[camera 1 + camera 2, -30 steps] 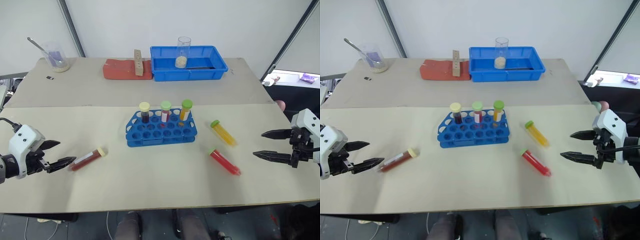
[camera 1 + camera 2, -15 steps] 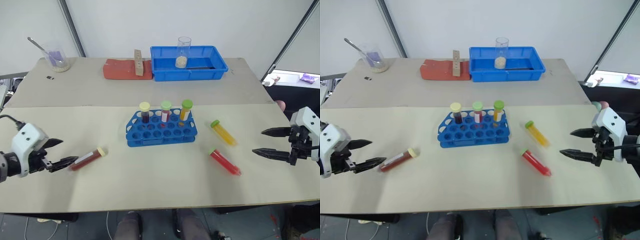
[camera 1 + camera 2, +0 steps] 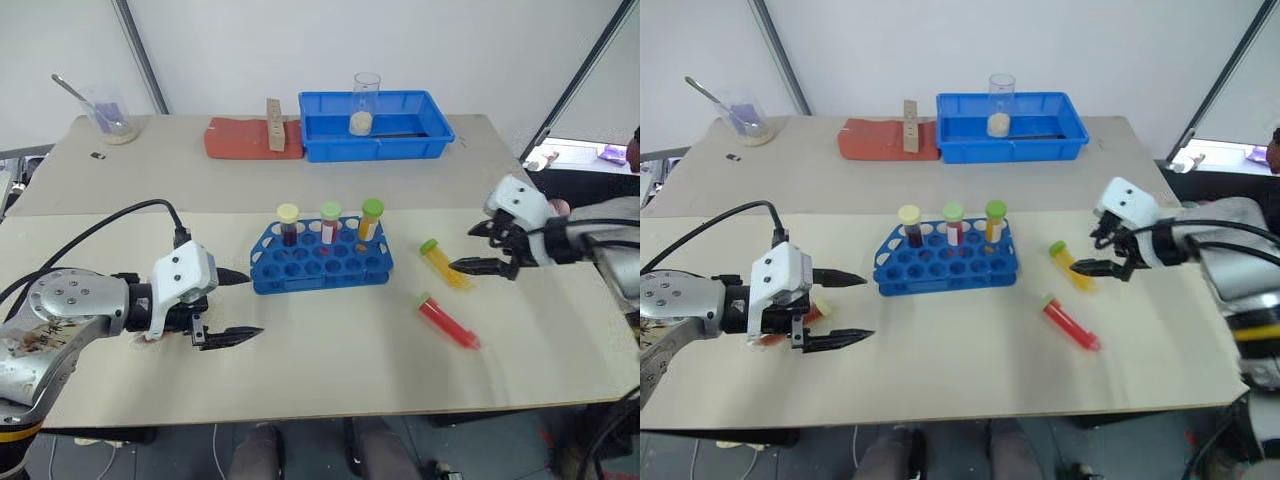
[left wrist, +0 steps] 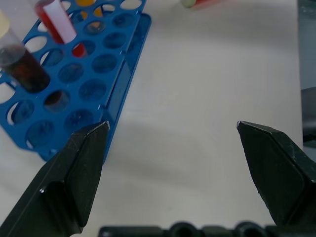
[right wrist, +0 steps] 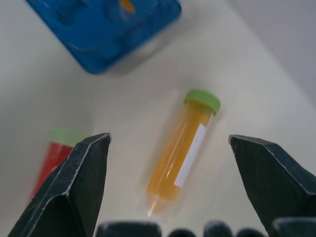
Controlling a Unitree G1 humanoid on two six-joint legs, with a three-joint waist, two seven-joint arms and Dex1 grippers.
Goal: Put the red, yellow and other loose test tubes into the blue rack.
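I am swinging my spread right gripper (image 5: 168, 148) in over the green-capped yellow plastic tube (image 5: 180, 148), probably light and slick; mid-barrel between my fingertips suits.

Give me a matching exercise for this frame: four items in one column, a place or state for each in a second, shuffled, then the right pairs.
Items:
1. yellow tube
2. red tube
3. blue rack
4. beaker

Places or states:
A. stands in the blue tray
B. lies between the right gripper's open fingers
C. holds three upright capped tubes
D. lies on the table, nearer the front edge than the other green-capped tube

Pairs: 1-B, 2-D, 3-C, 4-A
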